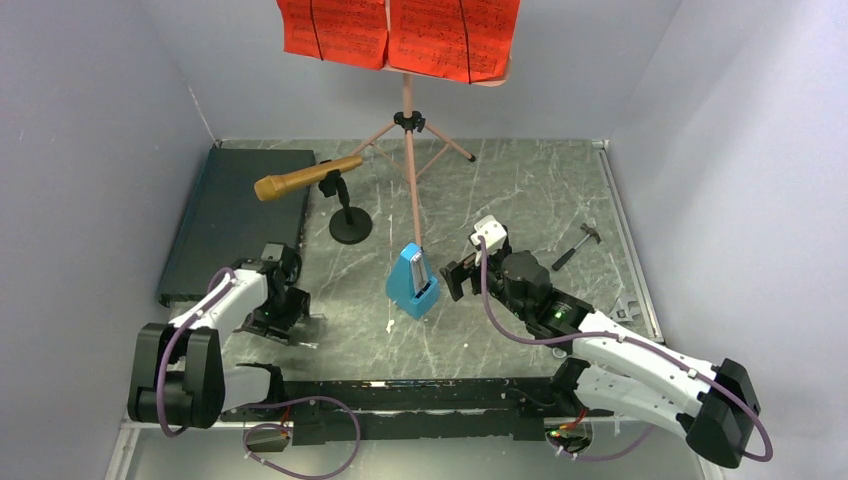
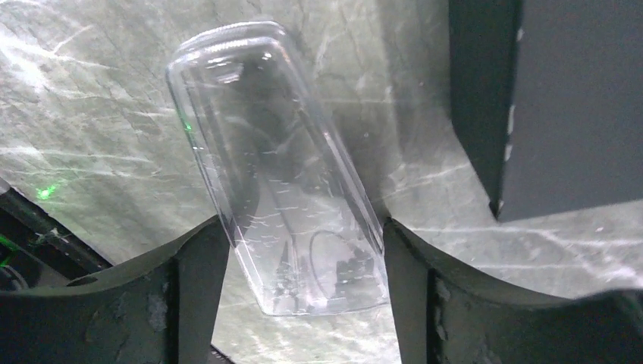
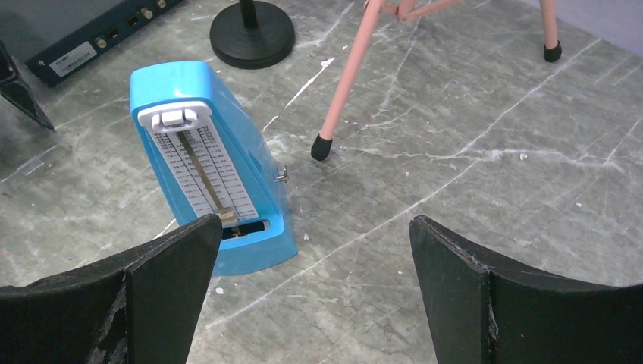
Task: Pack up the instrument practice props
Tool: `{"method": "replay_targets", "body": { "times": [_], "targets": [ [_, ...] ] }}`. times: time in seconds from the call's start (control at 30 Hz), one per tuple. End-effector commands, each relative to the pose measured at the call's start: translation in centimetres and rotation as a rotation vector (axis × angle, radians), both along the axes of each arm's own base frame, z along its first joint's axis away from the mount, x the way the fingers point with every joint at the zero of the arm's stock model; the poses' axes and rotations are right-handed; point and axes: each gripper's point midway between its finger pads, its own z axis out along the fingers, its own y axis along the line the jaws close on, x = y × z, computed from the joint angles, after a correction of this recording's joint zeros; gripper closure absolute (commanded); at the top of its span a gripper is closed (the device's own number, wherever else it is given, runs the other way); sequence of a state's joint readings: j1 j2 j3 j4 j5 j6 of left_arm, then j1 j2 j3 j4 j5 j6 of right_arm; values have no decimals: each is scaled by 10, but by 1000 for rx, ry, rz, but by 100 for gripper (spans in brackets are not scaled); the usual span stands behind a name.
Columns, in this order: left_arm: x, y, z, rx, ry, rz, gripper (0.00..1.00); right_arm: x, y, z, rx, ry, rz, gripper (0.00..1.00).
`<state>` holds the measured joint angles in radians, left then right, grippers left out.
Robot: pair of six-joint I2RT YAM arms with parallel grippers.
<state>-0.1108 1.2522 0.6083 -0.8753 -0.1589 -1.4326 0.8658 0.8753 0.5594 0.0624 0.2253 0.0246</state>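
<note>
- Left pincer [image 2: 303, 224] straddles a clear cover [image 2: 265, 152] lying on the table [image 1: 520, 200]. Its fingers sit at the cover's edges, but I cannot tell whether they grip.
- Right pincer [image 3: 315, 221] gapes wide and empty, just beside the upright blue metronome [image 3: 201, 167] mid-table.
- Microphone [image 1: 305, 178] stands left of the music stand [image 1: 408, 150], which carries the red pages [image 1: 400, 35].

White-and-black arms [image 1: 640, 360] (purple cables [image 1: 497, 315])

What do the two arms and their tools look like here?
The left arm and right arm have white shells, black joints and a looping purple cable each. The left tool and right tool each have two dark, wedge-shaped, scuffed fingers.
</note>
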Motion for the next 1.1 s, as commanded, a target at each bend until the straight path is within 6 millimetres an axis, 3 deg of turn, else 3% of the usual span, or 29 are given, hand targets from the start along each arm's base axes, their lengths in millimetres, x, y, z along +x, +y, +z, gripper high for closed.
{"method": "replay_targets", "body": {
  "times": [0.0,0.1,0.23,0.43,0.9,1.07],
  "targets": [
    [-17,-9,0,-59,25,-78,34,4,9,21,49,-52,21,0],
    [-15,-19,6,-111,-12,-131,50,4,12,21,55,-50,32,0],
    [-12,-32,18,-172,-69,-185,60,5,16,27,65,-59,42,0],
    [3,-49,51,-160,-169,-325,65,6,19,39,72,-71,49,0],
    [48,-96,136,248,-347,-813,73,-4,30,107,189,-72,106,0],
    [62,-110,170,385,-446,-959,72,-5,40,120,242,12,112,1]
  ]
}}
